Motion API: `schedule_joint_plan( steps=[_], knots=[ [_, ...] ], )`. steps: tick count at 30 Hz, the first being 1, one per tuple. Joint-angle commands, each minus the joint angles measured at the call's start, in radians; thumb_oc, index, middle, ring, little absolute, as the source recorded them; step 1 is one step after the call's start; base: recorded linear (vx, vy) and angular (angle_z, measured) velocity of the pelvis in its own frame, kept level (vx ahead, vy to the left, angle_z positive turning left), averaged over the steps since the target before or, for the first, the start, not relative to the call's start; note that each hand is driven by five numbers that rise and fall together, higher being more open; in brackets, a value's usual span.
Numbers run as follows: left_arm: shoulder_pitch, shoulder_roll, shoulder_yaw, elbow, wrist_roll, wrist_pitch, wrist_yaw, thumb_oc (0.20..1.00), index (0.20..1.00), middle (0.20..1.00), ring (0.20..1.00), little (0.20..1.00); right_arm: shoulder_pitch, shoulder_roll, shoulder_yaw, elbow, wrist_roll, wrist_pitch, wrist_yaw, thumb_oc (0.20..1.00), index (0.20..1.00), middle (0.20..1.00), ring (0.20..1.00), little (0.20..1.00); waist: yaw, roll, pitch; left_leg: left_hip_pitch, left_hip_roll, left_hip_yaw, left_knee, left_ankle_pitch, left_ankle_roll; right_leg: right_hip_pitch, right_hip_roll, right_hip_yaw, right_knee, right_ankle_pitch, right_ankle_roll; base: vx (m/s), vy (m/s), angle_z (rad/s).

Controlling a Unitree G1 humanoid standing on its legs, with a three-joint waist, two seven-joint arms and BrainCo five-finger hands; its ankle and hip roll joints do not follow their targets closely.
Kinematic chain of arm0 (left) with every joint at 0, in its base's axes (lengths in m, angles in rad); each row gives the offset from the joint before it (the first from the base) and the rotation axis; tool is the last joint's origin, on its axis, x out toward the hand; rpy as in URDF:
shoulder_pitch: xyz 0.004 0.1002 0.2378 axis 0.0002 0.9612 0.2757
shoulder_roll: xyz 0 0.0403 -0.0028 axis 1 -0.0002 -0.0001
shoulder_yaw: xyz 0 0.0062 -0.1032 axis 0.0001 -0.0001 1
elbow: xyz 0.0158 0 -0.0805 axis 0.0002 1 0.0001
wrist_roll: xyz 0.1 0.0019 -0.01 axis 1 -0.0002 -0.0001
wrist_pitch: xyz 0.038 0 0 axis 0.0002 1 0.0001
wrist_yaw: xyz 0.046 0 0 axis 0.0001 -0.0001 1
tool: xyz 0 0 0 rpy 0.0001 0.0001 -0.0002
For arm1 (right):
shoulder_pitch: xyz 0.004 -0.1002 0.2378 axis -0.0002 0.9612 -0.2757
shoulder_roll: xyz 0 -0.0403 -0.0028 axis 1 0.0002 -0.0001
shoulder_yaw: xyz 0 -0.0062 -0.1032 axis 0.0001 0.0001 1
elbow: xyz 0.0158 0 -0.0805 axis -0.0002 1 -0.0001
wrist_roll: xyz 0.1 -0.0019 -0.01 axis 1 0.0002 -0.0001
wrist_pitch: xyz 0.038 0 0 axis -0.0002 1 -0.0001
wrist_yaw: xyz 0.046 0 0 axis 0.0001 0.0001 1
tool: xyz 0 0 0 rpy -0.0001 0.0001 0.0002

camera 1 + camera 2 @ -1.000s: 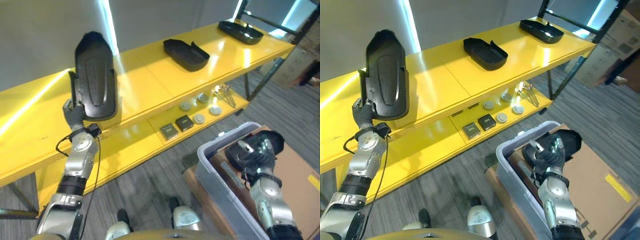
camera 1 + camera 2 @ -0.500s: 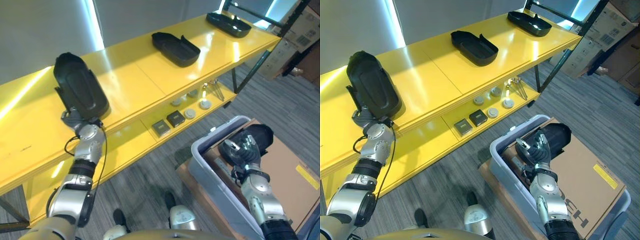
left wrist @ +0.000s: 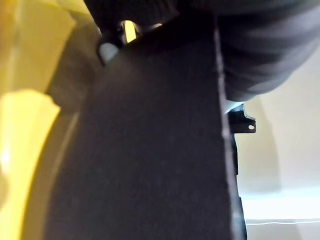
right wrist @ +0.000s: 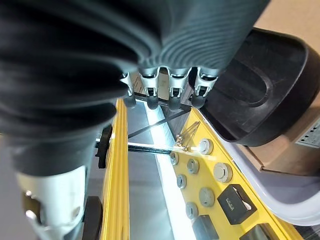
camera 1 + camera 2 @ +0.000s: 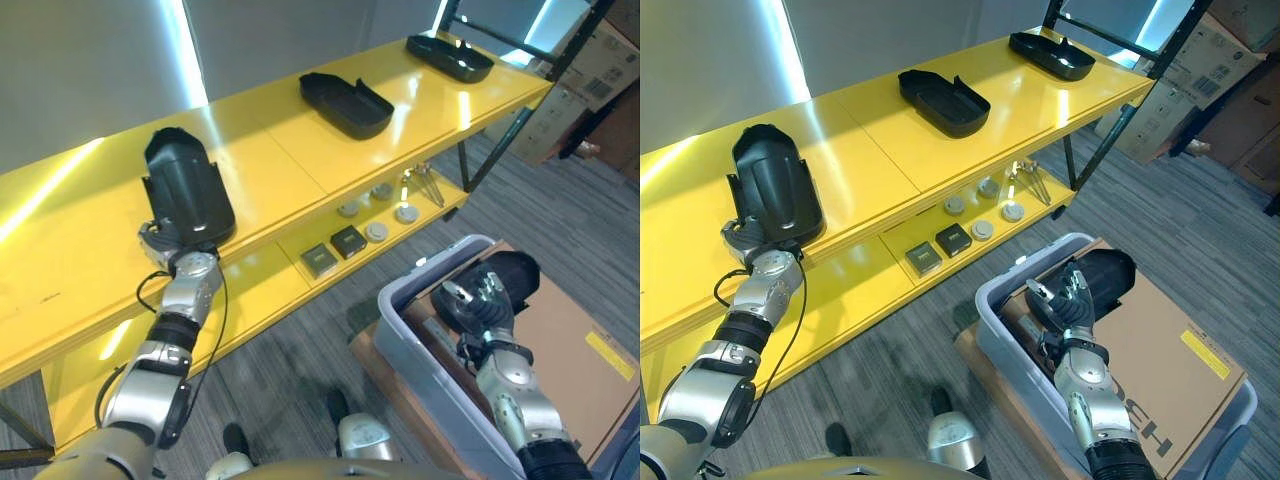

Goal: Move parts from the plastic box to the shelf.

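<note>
A long black moulded part (image 5: pixel 187 188) rests tilted on the top yellow shelf (image 5: pixel 270 170), near its front edge. My left hand (image 5: pixel 163 242) sits at the part's near end with fingers curled on it; in the left wrist view the part's dark surface (image 3: pixel 150 150) lies right against the hand. My right hand (image 5: pixel 478 300) hovers over the grey plastic box (image 5: pixel 400 322), fingers (image 4: pixel 160 97) straight and spread, holding nothing. Another black part (image 5: pixel 508 274) lies in the box just past those fingers, also seen as a black part (image 4: pixel 260 95) in the right wrist view.
Two more black parts (image 5: pixel 346 104) (image 5: pixel 449 57) lie further along the top shelf. The lower shelf (image 5: pixel 300 290) carries small black blocks (image 5: pixel 347 240), round discs (image 5: pixel 377 231) and metal pins (image 5: pixel 430 185). A cardboard carton (image 5: pixel 575 350) lies in the box. Stacked cartons (image 5: pixel 590 75) stand at the far right.
The left hand has lowered the black part from upright to lying tilted on the top shelf. The camera shifted. The right hand stays over the box.
</note>
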Motion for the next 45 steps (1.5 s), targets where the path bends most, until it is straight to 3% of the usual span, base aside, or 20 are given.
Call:
schedule_joint_plan(
  steps=[1, 12, 13, 14, 21, 26, 30, 32, 33, 38, 39, 45],
  knots=[
    [-0.022, 0.043, -0.008, 0.092, 0.056, 0.026, 0.005, 0.200, 0.200, 0.200, 0.200, 0.200, -0.043, -0.043, 0.020, 0.000, 0.018, -0.062, -0.027, 1.000, 1.000, 1.000, 1.000, 1.000, 0.024, -0.017, -0.042, -0.048, 0.021, -0.009, 0.116, -0.070, 0.022, -0.049, -0.005, -0.052, 0.119, -0.091, -0.003, 0.04, 0.018, -0.01],
    [0.007, 0.068, 0.021, 0.128, 0.032, -0.005, -0.034, 0.200, 0.200, 0.200, 0.200, 0.200, -0.050, -0.052, 0.023, 0.015, 0.017, -0.056, -0.020, 1.000, 1.000, 1.000, 1.000, 1.000, 0.027, -0.005, -0.044, -0.028, 0.015, -0.011, 0.106, -0.071, 0.022, -0.035, -0.010, -0.051, 0.116, -0.095, -0.004, 0.00, 0.010, 0.00],
    [0.008, 0.067, 0.022, 0.128, 0.034, -0.009, -0.035, 0.395, 0.395, 0.395, 0.395, 0.395, -0.050, -0.052, 0.023, 0.015, 0.017, -0.054, -0.020, 1.000, 1.000, 1.000, 1.000, 1.000, 0.027, -0.005, -0.044, -0.028, 0.014, -0.011, 0.106, -0.072, 0.022, -0.034, -0.010, -0.051, 0.116, -0.096, -0.004, 0.00, 0.000, 0.00],
    [0.008, 0.067, 0.020, 0.126, 0.033, -0.009, -0.036, 1.000, 1.000, 1.000, 1.000, 1.000, -0.051, -0.054, 0.022, 0.016, 0.016, -0.053, -0.019, 1.000, 1.000, 1.000, 1.000, 1.000, 0.027, -0.005, -0.044, -0.027, 0.014, -0.010, 0.104, -0.071, 0.022, -0.034, -0.010, -0.051, 0.116, -0.096, -0.004, 0.00, 0.000, 0.00],
    [0.012, 0.064, 0.010, 0.117, 0.036, -0.031, -0.052, 1.000, 1.000, 1.000, 1.000, 1.000, -0.058, -0.061, 0.020, 0.020, 0.023, -0.051, -0.016, 1.000, 1.000, 1.000, 1.000, 1.000, 0.030, -0.007, -0.043, -0.023, 0.012, -0.012, 0.096, -0.070, 0.022, -0.032, -0.009, -0.049, 0.108, -0.093, -0.003, 0.00, 0.000, 0.00],
    [0.007, 0.066, -0.003, 0.086, 0.049, -0.080, -0.074, 1.000, 1.000, 1.000, 1.000, 1.000, -0.064, -0.059, 0.023, 0.028, 0.021, -0.055, -0.005, 1.000, 1.000, 1.000, 1.000, 1.000, 0.035, -0.005, -0.044, -0.017, 0.009, -0.015, 0.086, -0.067, 0.023, -0.028, -0.007, -0.049, 0.103, -0.092, -0.004, 0.00, 0.000, 0.00],
    [0.001, 0.069, -0.011, 0.053, 0.043, -0.152, -0.090, 1.000, 1.000, 1.000, 1.000, 1.000, -0.068, -0.056, 0.026, 0.023, 0.018, -0.059, -0.004, 1.000, 1.000, 1.000, 1.000, 1.000, 0.038, -0.003, -0.046, -0.013, 0.007, -0.017, 0.079, -0.066, 0.022, -0.027, -0.009, -0.052, 0.101, -0.091, -0.003, 0.00, 0.000, 0.00],
    [0.007, 0.078, -0.019, -0.009, 0.057, -0.229, -0.111, 1.000, 1.000, 1.000, 1.000, 1.000, -0.068, -0.055, 0.020, 0.017, 0.013, -0.064, 0.000, 1.000, 1.000, 1.000, 1.000, 1.000, 0.047, 0.002, -0.046, -0.009, 0.004, -0.021, 0.068, -0.066, 0.023, -0.025, -0.011, -0.056, 0.096, -0.090, -0.001, -0.04, 0.027, 0.01],
    [0.010, 0.080, -0.019, -0.026, 0.056, -0.239, -0.119, 1.000, 1.000, 1.000, 1.000, 1.000, -0.067, -0.053, 0.018, 0.014, 0.010, -0.063, 0.000, 1.000, 1.000, 1.000, 1.000, 1.000, 0.049, 0.003, -0.046, -0.008, 0.003, -0.022, 0.066, -0.066, 0.023, -0.026, -0.011, -0.058, 0.096, -0.090, -0.001, -0.04, 0.028, 0.00],
    [0.079, 0.115, 0.000, -0.263, 0.065, -0.310, -0.192, 1.000, 1.000, 1.000, 1.000, 1.000, -0.060, -0.042, -0.009, -0.015, -0.032, -0.079, 0.002, 1.000, 1.000, 1.000, 1.000, 1.000, 0.077, 0.011, -0.043, -0.005, 0.000, -0.036, 0.054, -0.064, 0.024, -0.020, -0.017, -0.074, 0.087, -0.087, 0.000, -0.01, 0.020, 0.05],
    [0.130, 0.136, 0.016, -0.409, 0.072, -0.314, -0.243, 1.000, 1.000, 1.000, 1.000, 1.000, -0.058, -0.039, -0.028, -0.045, -0.044, -0.080, -0.003, 1.000, 1.000, 1.000, 1.000, 1.000, 0.096, 0.013, -0.042, -0.006, -0.002, -0.048, 0.051, -0.064, 0.026, -0.014, -0.020, -0.085, 0.081, -0.086, -0.001, -0.02, 0.027, 0.14],
    [0.294, 0.197, 0.085, -0.798, 0.054, -0.324, -0.432, 1.000, 1.000, 1.000, 1.000, 1.000, -0.071, -0.050, -0.084, -0.176, -0.083, -0.076, -0.004, 1.000, 1.000, 1.000, 1.000, 1.000, 0.168, 0.020, -0.035, -0.013, -0.010, -0.094, 0.039, -0.061, 0.024, 0.001, -0.029, -0.123, 0.070, -0.085, 0.002, -0.03, 0.028, 0.18]
  ],
)
